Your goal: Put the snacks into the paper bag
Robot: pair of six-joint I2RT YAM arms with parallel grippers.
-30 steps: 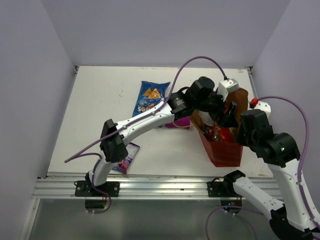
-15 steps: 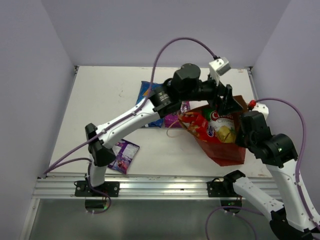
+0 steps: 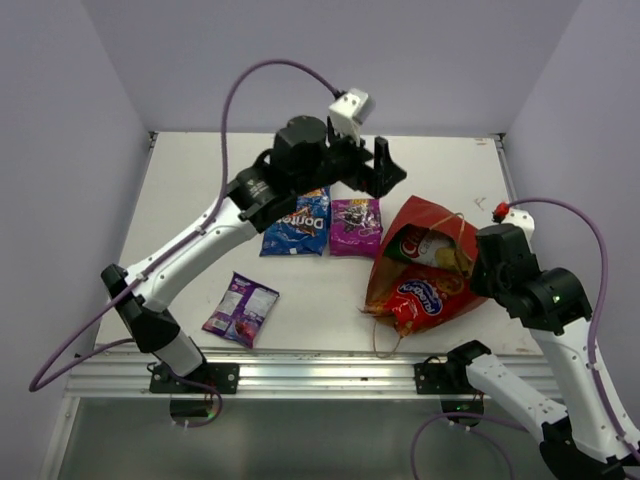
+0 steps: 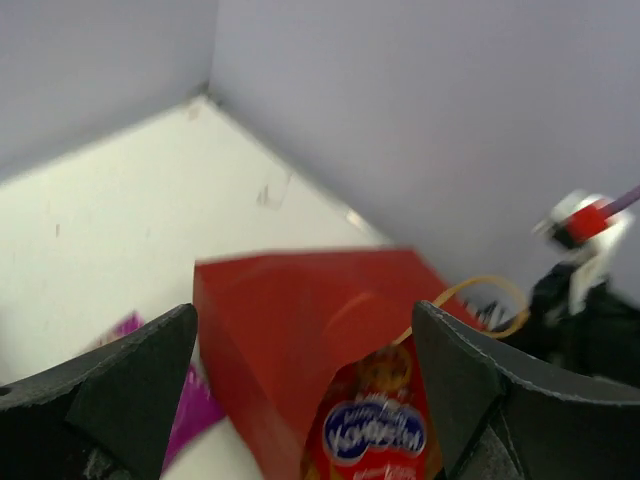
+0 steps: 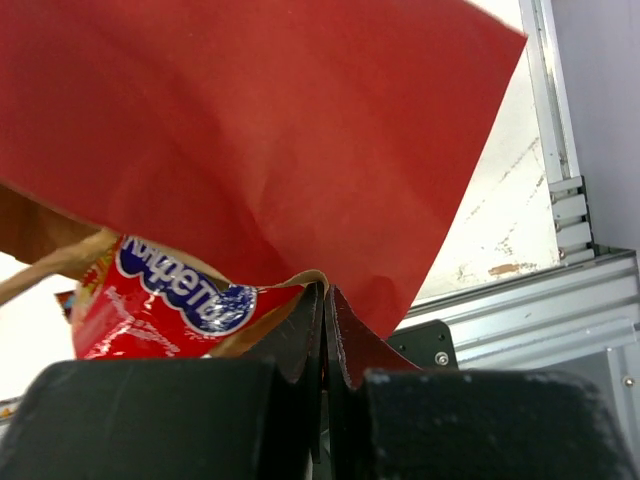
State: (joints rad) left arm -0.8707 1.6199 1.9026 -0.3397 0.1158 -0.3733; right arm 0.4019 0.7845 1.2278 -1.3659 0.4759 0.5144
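Left pincer [image 3: 372, 176], released and empty, has lifted away from the paper bag [image 3: 425, 218], which has toppled onto the table [image 3: 200, 190], red cookie bag [image 3: 420, 298] spilling from its mouth. Right pincer [image 5: 325, 322] stays clenched on its rim; righting likely comes first.

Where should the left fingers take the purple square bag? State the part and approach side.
Probably take the purple square bag by its far edge, from above: it lies flat on the table, the blue Doritos lie close on its left, and the open left gripper hangs near that edge.
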